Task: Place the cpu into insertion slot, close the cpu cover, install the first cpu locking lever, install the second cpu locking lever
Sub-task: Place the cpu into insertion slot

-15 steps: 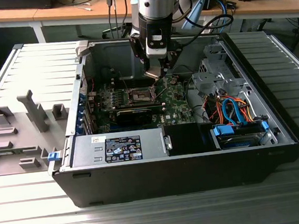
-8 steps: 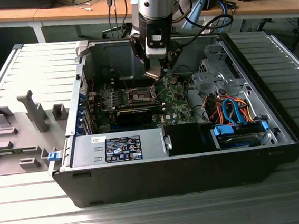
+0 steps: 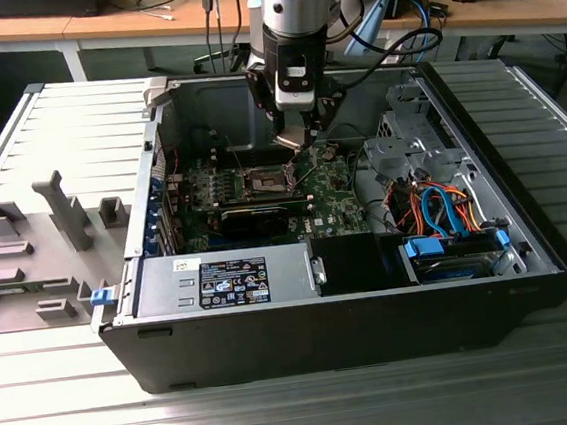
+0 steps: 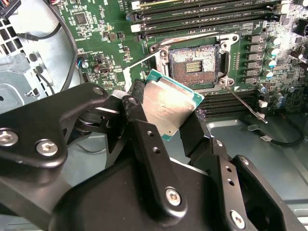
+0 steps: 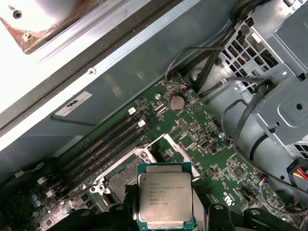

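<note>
My gripper (image 3: 296,137) hangs inside the open computer case, just above the green motherboard (image 3: 334,196). It is shut on the cpu (image 4: 166,103), a flat grey square chip with a teal edge, held by two opposite sides between the black fingers (image 4: 192,130). The first wrist view shows the cpu (image 5: 165,199) face up, tilted over the board. The insertion slot (image 4: 195,62) lies uncovered beside the chip, its dark pin field showing. The cpu cover (image 5: 175,147) stands lifted off the slot. A thin locking lever (image 4: 245,103) sticks out free from the slot's corner.
Long black memory slots (image 4: 202,12) run along one side of the socket. A silver drive cage (image 3: 407,140) with orange and blue cables (image 3: 444,212) fills the case on the exterior view's right. A power supply (image 3: 232,281) sits in front. A grey fixture plate (image 3: 45,235) lies outside, left.
</note>
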Available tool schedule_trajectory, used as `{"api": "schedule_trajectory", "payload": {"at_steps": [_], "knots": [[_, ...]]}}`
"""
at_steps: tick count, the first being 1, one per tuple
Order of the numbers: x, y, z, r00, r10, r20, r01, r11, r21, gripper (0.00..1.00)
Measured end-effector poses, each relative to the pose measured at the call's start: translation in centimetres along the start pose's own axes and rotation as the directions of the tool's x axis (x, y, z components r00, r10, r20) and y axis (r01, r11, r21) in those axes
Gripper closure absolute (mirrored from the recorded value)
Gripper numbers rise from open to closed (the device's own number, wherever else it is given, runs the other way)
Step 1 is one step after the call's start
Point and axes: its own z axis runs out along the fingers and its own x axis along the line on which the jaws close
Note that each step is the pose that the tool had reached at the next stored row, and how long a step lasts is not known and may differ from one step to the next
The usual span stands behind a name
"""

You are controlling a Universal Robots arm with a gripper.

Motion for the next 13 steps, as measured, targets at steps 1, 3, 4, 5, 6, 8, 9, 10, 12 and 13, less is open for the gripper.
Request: {"api": "schedule_trajectory", "payload": {"at_steps": [1, 3, 4, 5, 6, 8, 9, 10, 12, 13], "knots": [[0.0, 0.0, 0.0, 1.0, 0.001, 0.0001, -0.001, 1.0, 0.0, 0.46], [0.0, 0.0, 0.0, 1.0, 0.003, 0.0002, -0.003, 1.0, 0.0, 0.46], [0.0, 0.0, 0.0, 1.0, 0.004, 0.0003, -0.004, 1.0, 0.0, 0.46], [0.0, 0.0, 0.0, 1.0, 0.005, 0.0004, -0.005, 1.0, -0.0001, 0.46], [0.0, 0.0, 0.0, 1.0, 0.006, 0.0005, -0.006, 1.0, -0.0001, 0.46], [0.0, 0.0, 0.0, 1.0, 0.008, 0.0006, -0.008, 1.0, -0.0001, 0.46], [0.0, 0.0, 0.0, 1.0, 0.009, 0.0007, -0.009, 1.0, -0.0001, 0.46], [0.0, 0.0, 0.0, 1.0, 0.01, 0.0007, -0.01, 1.0, -0.0002, 0.46], [0.0, 0.0, 0.0, 0.9999, 0.011, 0.0009, -0.011, 0.9999, -0.0002, 0.46], [0.0, 0.0, 0.0, 0.9999, 0.013, 0.001, -0.013, 0.9999, -0.0002, 0.46]]}}
